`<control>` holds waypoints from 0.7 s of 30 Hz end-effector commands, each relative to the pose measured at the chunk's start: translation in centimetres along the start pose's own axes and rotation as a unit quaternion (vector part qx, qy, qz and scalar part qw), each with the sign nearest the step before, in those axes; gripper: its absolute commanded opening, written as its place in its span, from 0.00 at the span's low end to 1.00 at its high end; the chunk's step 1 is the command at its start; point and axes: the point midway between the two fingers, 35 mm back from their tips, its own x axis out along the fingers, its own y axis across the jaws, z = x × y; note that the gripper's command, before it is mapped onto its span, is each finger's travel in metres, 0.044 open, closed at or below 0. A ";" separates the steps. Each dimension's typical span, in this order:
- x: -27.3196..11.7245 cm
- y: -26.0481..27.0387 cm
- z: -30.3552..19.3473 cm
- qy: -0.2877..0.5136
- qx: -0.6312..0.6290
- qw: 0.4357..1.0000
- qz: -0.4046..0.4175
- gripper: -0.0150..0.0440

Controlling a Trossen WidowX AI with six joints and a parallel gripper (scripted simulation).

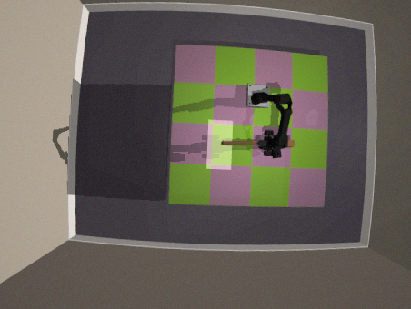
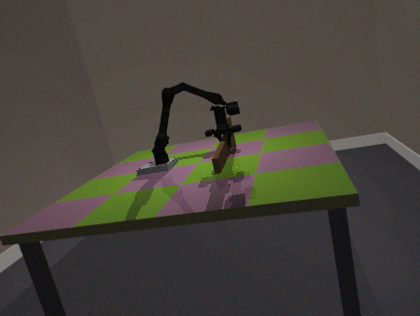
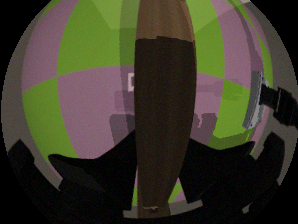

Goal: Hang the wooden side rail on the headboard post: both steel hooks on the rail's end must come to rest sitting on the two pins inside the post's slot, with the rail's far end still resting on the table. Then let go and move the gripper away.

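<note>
Spreading pink and green squares over the tabletop [image 1: 195, 64] [image 2: 297, 178] [image 3: 95, 110], with dark floor [image 1: 136, 223] [image 2: 195, 265] lying below and pale skirting [image 1: 218, 245] [image 2: 372, 139] running along brownish walls [image 1: 205, 277] [image 2: 260, 56]. Standing on a grey base plate [image 1: 249, 85] [image 2: 141, 171] [image 3: 253, 120] toward one side, then reaching up and over with the black arm [image 1: 285, 123] [image 2: 164, 111] [image 3: 286, 106] and hanging the gripper [image 1: 273, 144] [image 2: 224, 137] [image 3: 152, 131] down above the checks. Pinching the wooden side rail [image 1: 241, 143] [image 2: 219, 160] [image 3: 165, 90] between the fingers, one dark finger pressing each side. Running lengthwise between them in the wrist view, lit paler at its upper stretch and falling into deep shade farther down. Pointing the rail's free end away from the headboard post [image 1: 291, 144] [image 2: 230, 122], over a bright patch of light in the top view, and keeping its other end by the post, behind the gripper from outside. Rising upright beyond the fingers, with the post showing only in part. Hiding hooks, pins and slot too well for telling whether any are meeting. Leaving contact between the rail's free end and the tabletop too dim for telling, while casting broken shadows across the squares
</note>
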 end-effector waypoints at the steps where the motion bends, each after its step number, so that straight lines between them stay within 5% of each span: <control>1: -0.1 0.1 -0.2 0.003 0.002 1.000 0.002 0.25; 21: 0.0 0.0 -0.4 0.003 0.002 1.000 0.002 0.25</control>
